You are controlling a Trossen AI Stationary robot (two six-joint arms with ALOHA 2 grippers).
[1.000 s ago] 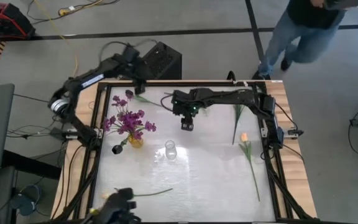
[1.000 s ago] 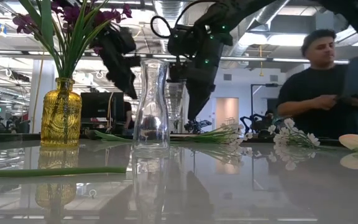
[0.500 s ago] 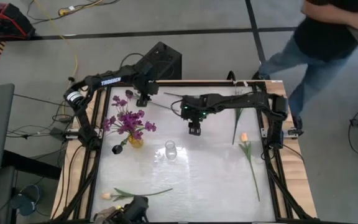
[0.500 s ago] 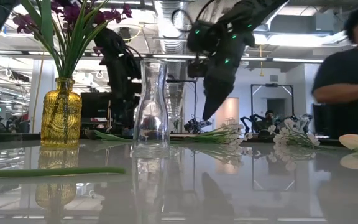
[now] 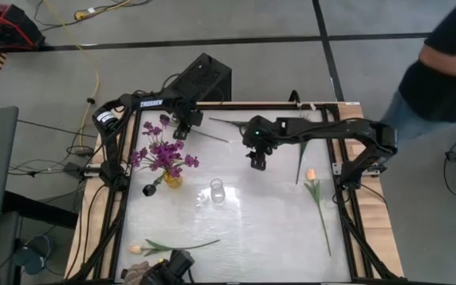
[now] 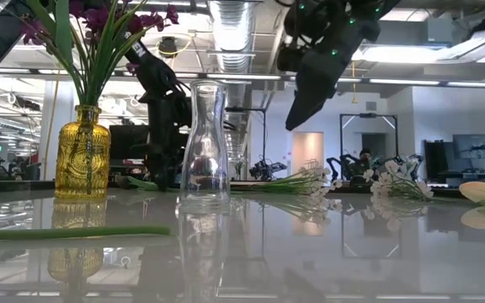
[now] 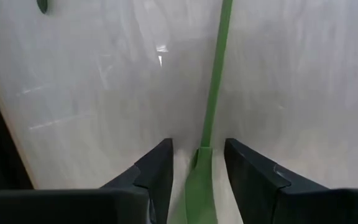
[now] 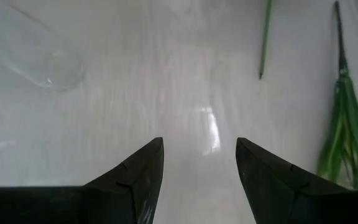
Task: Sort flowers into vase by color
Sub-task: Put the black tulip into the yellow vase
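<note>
- Purple flowers (image 5: 163, 152) already stand in the yellow vase (image 5: 172, 179) in the high view, so that colour looks largely done; the clear vase (image 5: 217, 191) beside it holds nothing.
- Left to sort, same view: a stem (image 5: 204, 134) at the far left, a white sprig (image 5: 302, 152) and a tulip (image 5: 317, 195) on the right, another tulip (image 5: 172, 246) at the near edge.
- Left gripper (image 5: 186, 124) sits over the far stem's end; right gripper (image 5: 258, 161) hangs mid-table, carrying nothing.
- A person (image 5: 442, 67) passes the table's far right corner, off the work area.
- Low view: yellow vase (image 6: 82, 153) with purple blooms at left, clear vase (image 6: 205, 145) in the middle, bare inside. White sprigs (image 6: 398, 179) lie behind, a pale tulip bud (image 6: 479, 191) at right, a stem (image 6: 66, 231) in front. Right arm (image 6: 327, 50) is raised well above the table.
- Left wrist view: fingers (image 7: 157, 171) apart, straddling the green stem (image 7: 213, 106); not clamped as far as I can tell, a pick looks close.
- Right wrist view: fingers (image 8: 143, 168) apart, nothing between. Clear vase (image 8: 36, 53) ahead to one side, a stem tip (image 8: 264, 43) and green leaves (image 8: 347, 118) to the other.
- Nothing seems to block either vase mouth; the purple bunch leans out near the clear vase.
</note>
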